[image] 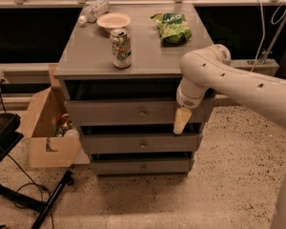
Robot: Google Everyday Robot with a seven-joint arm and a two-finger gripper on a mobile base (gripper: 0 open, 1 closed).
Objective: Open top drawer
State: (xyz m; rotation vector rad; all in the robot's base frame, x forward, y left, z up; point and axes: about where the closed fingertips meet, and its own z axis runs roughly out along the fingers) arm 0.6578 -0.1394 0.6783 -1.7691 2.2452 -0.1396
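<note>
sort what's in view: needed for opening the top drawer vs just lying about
For the job: top drawer, its knob, pincer hanging by the drawer's right end.
Lying about: can, bowl, bottle, green bag on top; box on the floor.

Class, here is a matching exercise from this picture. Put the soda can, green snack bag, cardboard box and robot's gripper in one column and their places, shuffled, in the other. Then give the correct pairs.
Column 1
1. soda can
2. green snack bag
3. cardboard box
4. gripper

Column 2
A. on the floor, left of the cabinet
B. in front of the right end of the top drawer
C. rear right of the cabinet top
D. near the front edge of the cabinet top

Pairs: 1-D, 2-C, 3-A, 4-B
</note>
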